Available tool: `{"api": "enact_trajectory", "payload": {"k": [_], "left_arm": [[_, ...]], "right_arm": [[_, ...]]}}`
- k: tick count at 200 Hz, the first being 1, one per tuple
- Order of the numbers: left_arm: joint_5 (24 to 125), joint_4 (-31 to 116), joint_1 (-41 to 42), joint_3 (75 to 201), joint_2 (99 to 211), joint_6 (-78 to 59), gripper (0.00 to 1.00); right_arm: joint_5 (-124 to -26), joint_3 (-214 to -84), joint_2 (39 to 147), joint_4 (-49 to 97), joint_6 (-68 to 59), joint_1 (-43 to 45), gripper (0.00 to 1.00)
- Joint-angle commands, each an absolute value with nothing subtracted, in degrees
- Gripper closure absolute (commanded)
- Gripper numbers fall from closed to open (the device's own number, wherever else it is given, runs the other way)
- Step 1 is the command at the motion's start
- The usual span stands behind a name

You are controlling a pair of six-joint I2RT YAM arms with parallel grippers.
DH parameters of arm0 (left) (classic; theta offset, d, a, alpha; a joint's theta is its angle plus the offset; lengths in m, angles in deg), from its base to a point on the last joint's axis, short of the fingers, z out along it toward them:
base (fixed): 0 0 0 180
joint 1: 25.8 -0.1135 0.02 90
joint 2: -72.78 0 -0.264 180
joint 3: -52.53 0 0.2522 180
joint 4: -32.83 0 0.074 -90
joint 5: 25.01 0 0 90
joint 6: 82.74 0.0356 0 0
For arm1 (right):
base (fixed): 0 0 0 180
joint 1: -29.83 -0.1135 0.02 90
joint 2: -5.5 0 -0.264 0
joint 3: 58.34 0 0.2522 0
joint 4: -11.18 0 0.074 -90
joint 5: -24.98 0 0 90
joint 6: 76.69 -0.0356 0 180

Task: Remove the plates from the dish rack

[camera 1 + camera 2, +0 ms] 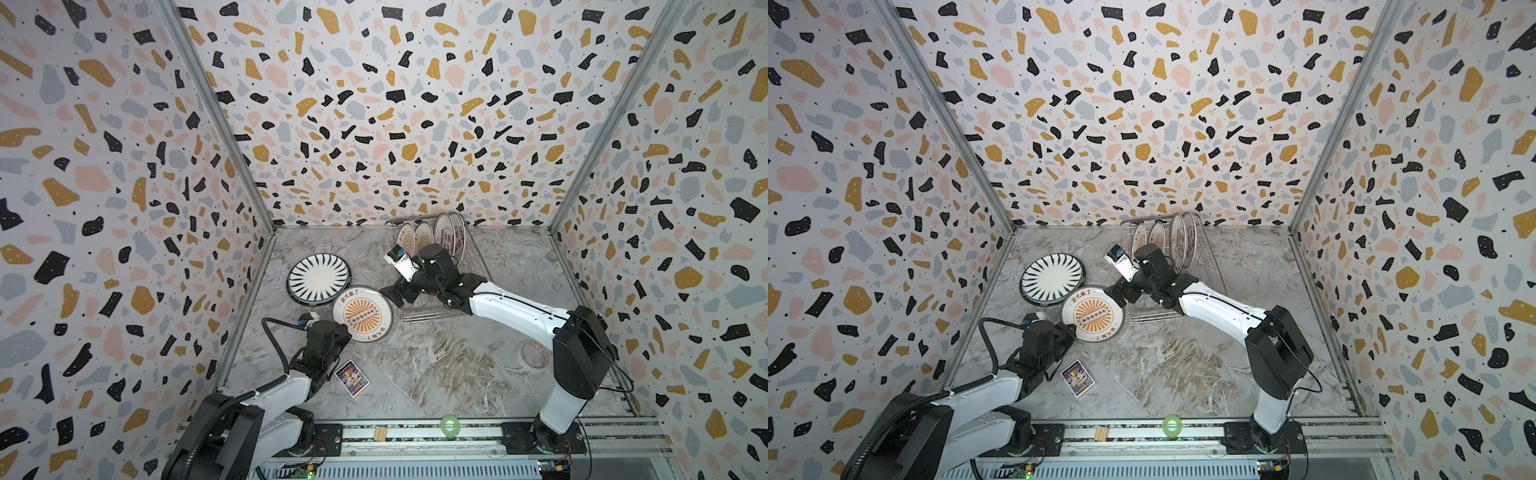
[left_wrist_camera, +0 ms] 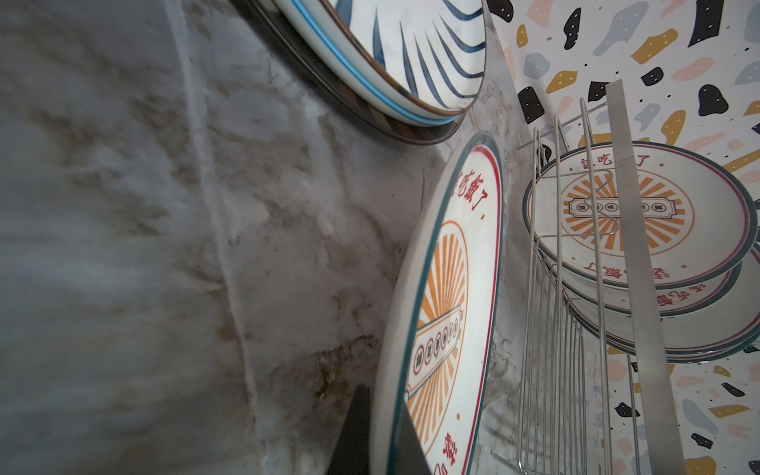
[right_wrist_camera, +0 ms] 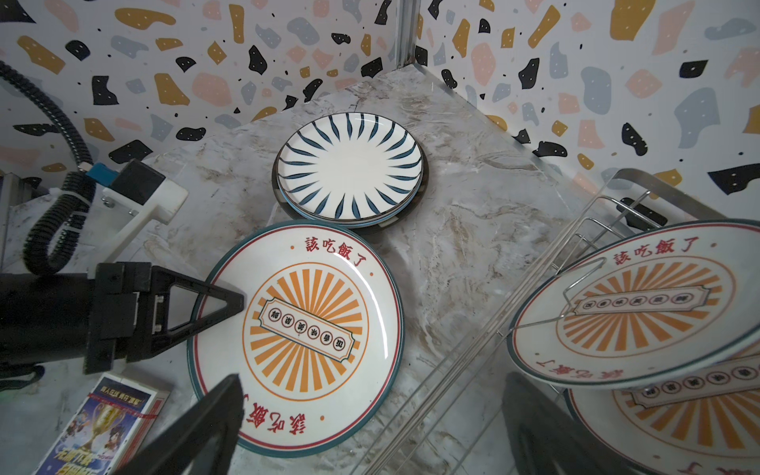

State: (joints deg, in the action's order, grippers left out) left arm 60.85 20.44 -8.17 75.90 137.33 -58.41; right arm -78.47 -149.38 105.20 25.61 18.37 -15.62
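Nearest, the left gripper (image 3: 228,304) is pinching the rim of a sunburst plate (image 1: 362,314) tilted over the marble table (image 1: 436,374). The right gripper (image 1: 397,293) is hovering spread wide over its rack-side edge. Beyond, a striped plate (image 1: 319,274) is topping a small stack (image 3: 386,224); farthest, the dish rack (image 1: 428,318) is holding 4 upright plates (image 1: 444,230)

Robot test booth, terrazzo-print walls (image 1: 374,104), marble-look tabletop (image 1: 436,365), two arms (image 1: 519,307) bolted to a metal rail (image 1: 415,434)
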Motion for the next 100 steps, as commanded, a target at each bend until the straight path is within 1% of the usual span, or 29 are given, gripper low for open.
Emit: {"api": "enact_trajectory", "payload": {"k": [1,28,90,95,100], "left_arm": [[59.72,20.14,-8.57,74.34,138.83,-58.37,0.89],[59.5,19.76,-8.66,73.77,139.84,-58.73,0.88],[57.62,21.06,-9.37,72.93,138.39,-58.91,0.84],[57.38,21.27,-9.44,72.89,138.28,-58.99,0.83],[57.26,21.28,-9.45,72.8,138.13,-59.02,0.78]], "right_arm": [[-78.66,-151.47,104.65,26.49,18.96,-15.96,0.01],[-78.46,-151.12,104.4,26.31,19.02,-15.96,0.01],[-78.03,-151.04,104.36,26.31,18.98,-16.17,0.01],[-78.03,-151.03,104.37,26.37,18.98,-16.21,0.01],[-77.91,-151.03,104.32,26.37,18.97,-16.22,0.01]]}}
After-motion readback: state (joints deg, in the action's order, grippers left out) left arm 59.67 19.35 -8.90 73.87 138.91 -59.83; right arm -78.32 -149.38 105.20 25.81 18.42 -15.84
